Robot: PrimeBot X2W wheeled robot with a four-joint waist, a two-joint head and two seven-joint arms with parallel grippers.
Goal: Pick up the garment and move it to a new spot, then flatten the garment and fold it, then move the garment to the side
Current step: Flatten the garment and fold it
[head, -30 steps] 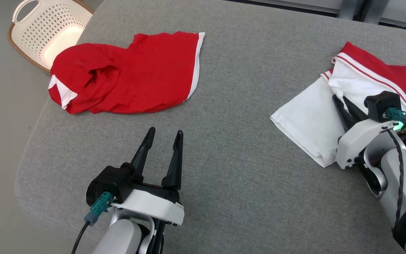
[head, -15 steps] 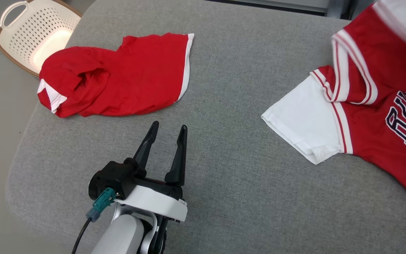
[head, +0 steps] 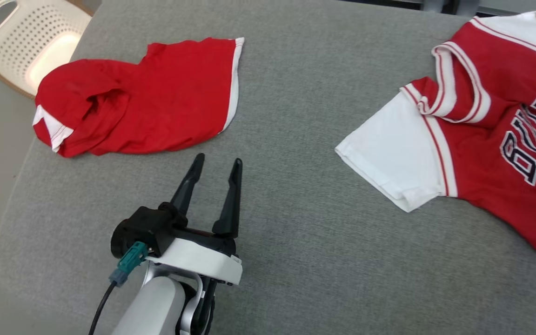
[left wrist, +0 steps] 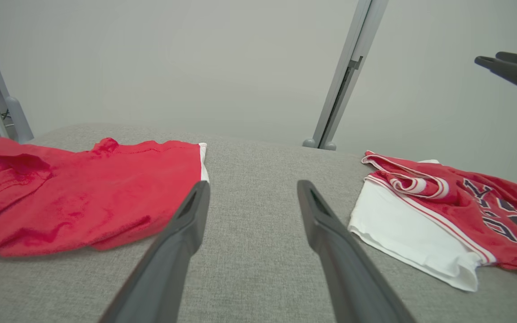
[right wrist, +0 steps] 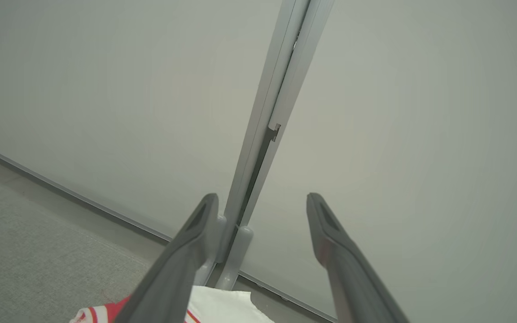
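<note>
Jersey (head: 491, 139) lies rumpled at frame right (placement seemingly done); left gripper (head: 218, 159), right gripper (right wrist: 262, 196) spread, empty; flattening, folding remain.

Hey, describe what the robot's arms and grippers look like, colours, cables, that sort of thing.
The left gripper has two long, tapering black jaws on a black housing, backed by a white plate and a pale grey forearm. A teal connector plugs into the housing, with a black cable trailing from it. The right gripper has the same dark, tapering jaws, recessed near the tips.
</note>
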